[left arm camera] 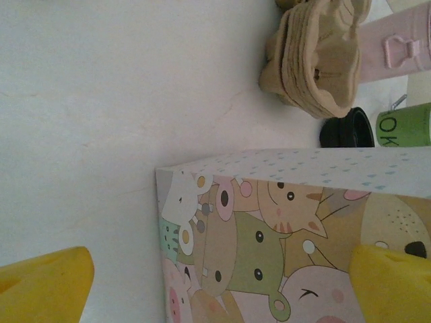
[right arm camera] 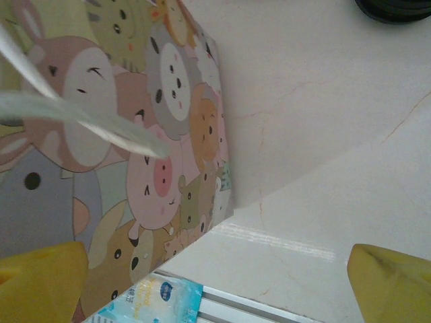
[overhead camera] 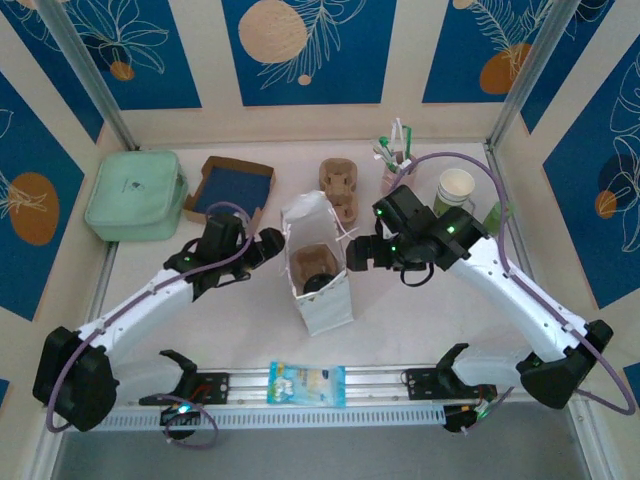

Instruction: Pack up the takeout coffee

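Observation:
The takeout coffee (overhead camera: pixel 455 190), a cream cup with a green lower part, stands at the back right behind my right arm, and its top looks open. A round black lid (left arm camera: pixel 347 128) lies on the table beside a green surface with dark letters (left arm camera: pixel 404 124). A cartoon-printed paper bag (overhead camera: pixel 318 280) stands open mid-table with a brown cup carrier inside. My left gripper (overhead camera: pixel 268 247) is open, facing the bag's left side (left arm camera: pixel 269 235). My right gripper (overhead camera: pixel 360 255) is open by the bag's right side (right arm camera: pixel 135 155). Neither holds anything.
A mint case (overhead camera: pixel 135 193) and a brown box with a blue inside (overhead camera: pixel 230 188) sit at the back left. A stack of carriers (overhead camera: pixel 340 188), a pink cup of stirrers (overhead camera: pixel 395 170) and a slim green tube (overhead camera: pixel 495 215) stand behind. A blue packet (overhead camera: pixel 307 383) lies on the front rail.

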You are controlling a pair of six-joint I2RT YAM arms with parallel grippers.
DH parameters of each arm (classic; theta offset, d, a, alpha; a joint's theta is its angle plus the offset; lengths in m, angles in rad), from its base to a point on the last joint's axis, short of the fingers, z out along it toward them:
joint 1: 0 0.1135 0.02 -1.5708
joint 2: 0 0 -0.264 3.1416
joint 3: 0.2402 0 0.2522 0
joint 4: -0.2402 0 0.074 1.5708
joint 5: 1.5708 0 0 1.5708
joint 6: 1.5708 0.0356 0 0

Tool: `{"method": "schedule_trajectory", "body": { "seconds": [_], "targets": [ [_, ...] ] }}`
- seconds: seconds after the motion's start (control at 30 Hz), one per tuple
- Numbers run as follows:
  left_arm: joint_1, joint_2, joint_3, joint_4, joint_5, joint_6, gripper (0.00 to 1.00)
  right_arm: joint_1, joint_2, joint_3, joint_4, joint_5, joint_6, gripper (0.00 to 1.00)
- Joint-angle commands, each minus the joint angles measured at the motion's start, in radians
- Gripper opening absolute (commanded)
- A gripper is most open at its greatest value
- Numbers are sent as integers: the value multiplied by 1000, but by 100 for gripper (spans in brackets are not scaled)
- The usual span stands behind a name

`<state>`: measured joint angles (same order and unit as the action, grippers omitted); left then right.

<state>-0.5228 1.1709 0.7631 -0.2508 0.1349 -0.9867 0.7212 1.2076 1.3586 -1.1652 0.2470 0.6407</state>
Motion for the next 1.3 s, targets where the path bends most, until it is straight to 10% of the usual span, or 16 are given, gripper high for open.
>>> {"method": "schedule_trajectory", "body": {
  "seconds": [0.0,1.27],
  "targets": [
    [-22,26,48,31,25,19,97,10,-29,-18,12,3,22,99],
    [-62,19,193,-85,-84,86,98,-43,-133,-40,-53,50,-2,99]
  ]
}}
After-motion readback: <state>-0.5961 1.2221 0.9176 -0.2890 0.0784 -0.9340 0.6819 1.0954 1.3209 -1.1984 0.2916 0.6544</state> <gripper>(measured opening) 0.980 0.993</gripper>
